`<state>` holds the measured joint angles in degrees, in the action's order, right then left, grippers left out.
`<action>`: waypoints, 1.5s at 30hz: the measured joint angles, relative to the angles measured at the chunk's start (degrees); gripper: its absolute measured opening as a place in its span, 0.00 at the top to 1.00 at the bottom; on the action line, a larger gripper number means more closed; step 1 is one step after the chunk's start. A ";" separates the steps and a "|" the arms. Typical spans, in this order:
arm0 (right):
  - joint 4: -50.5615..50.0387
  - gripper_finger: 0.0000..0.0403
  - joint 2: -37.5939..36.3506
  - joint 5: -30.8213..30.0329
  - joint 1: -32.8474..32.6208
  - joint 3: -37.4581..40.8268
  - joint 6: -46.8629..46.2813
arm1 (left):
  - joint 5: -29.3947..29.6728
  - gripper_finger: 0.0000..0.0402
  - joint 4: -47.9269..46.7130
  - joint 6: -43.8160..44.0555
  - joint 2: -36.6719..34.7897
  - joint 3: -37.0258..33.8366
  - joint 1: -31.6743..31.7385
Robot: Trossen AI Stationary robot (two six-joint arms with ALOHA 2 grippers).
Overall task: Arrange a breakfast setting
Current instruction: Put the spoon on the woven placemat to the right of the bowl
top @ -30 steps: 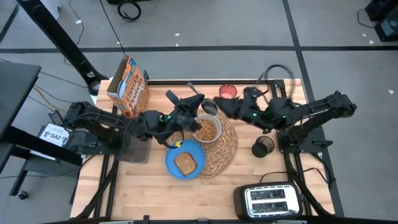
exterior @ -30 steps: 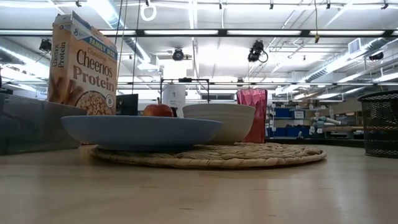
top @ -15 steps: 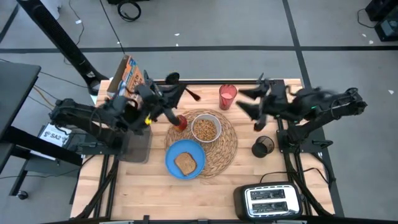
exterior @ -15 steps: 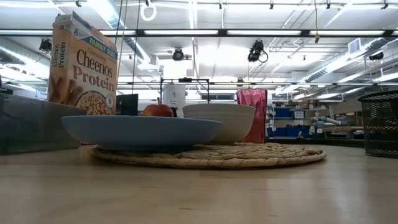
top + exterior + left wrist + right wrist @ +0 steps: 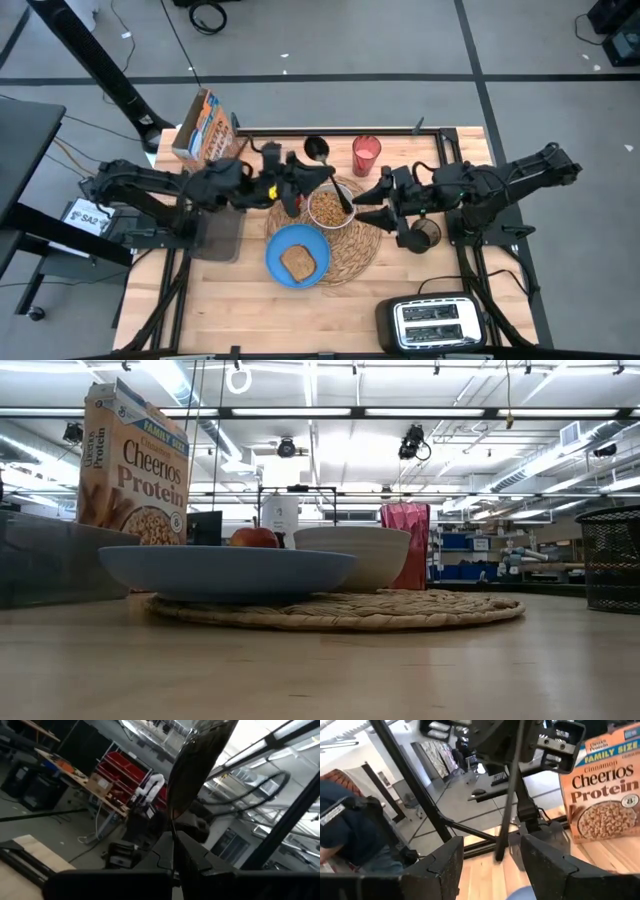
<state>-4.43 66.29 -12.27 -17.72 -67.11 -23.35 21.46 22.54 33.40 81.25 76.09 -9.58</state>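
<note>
Over the mat (image 5: 362,238) and its cereal-filled bowl (image 5: 330,207): left gripper (image 5: 300,181) pinching spoon (image 5: 322,165), held above the bowl, handle slanting across it. Just right of the bowl: right gripper (image 5: 377,203), fingers spread, facing the spoon. Plate (image 5: 297,254) with toast (image 5: 298,262) near the front, cup (image 5: 366,154) behind, cereal box (image 5: 205,137) back left.

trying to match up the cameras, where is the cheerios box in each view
High view: Cheerios box stands at the table's far left corner, behind the left arm.
Low view: tall at far left, behind the blue plate.
Left wrist view: not in it.
Right wrist view: at the right edge.
Shared landmark: the box's orange front with its cereal picture.
</note>
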 joint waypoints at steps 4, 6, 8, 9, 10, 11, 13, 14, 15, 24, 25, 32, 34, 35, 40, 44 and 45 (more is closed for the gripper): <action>-1.06 0.50 0.60 0.22 -0.55 0.00 -0.51 | -0.35 0.97 1.82 0.01 1.95 0.00 -0.06; -2.18 0.51 0.86 0.23 -0.57 0.00 -0.73 | -0.32 0.97 3.80 0.01 2.65 0.00 0.00; -2.06 0.53 1.26 0.41 -0.54 0.00 -1.49 | -0.30 0.97 4.14 0.01 2.89 0.02 0.00; -2.15 0.54 1.43 0.42 -0.54 0.00 -2.07 | -0.32 0.97 4.04 0.01 2.93 0.02 0.10; -2.09 0.55 1.64 0.54 -0.52 0.00 -2.63 | -0.31 0.97 4.09 -0.02 2.95 0.02 0.21; -2.12 0.57 1.74 0.55 -0.54 0.00 -3.13 | -0.32 0.97 4.10 -0.13 2.95 0.02 0.34; -2.18 0.62 1.78 0.34 -0.54 0.00 -4.17 | -0.35 0.97 4.11 -0.71 2.95 0.02 0.44; -2.11 0.65 1.75 0.11 -0.54 0.00 -4.61 | -0.39 0.97 4.11 -0.92 2.95 0.02 0.46; -2.07 0.68 1.73 0.03 -0.54 0.00 -4.97 | -0.78 0.97 4.09 -0.98 2.95 0.02 0.48; -2.84 0.96 2.13 -1.41 -0.54 0.00 -10.41 | -2.62 0.97 3.68 -2.91 2.95 0.02 0.37; -2.66 0.97 2.30 -1.74 -0.57 0.00 -11.16 | -2.48 0.96 3.79 -3.37 2.95 0.02 0.37; -2.00 0.98 2.45 -4.98 -1.74 -0.02 -21.44 | -2.01 0.79 3.91 -2.99 2.95 0.02 0.42; -1.80 0.98 2.35 -7.15 -2.92 -0.02 -26.46 | -1.99 0.71 3.91 -3.75 2.97 0.02 0.42; -1.63 0.98 2.31 -7.93 -3.76 -0.02 -28.63 | -2.02 0.66 3.92 -4.58 2.97 0.02 0.42; -1.60 0.98 2.24 -15.22 -8.44 -0.02 -37.89 | -2.53 0.42 -0.57 -7.82 2.54 0.12 -1.09; -5.77 0.98 1.96 -17.96 -11.07 -0.02 -50.08 | -3.94 0.32 -11.49 -9.81 2.12 0.09 -3.11; -8.46 0.98 1.92 -18.01 -11.62 -0.02 -54.47 | -3.92 0.31 -15.16 -9.76 1.52 0.04 -3.79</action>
<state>-12.89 68.21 -30.28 -29.35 -67.13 -77.83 17.54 7.39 23.64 82.77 76.14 -13.38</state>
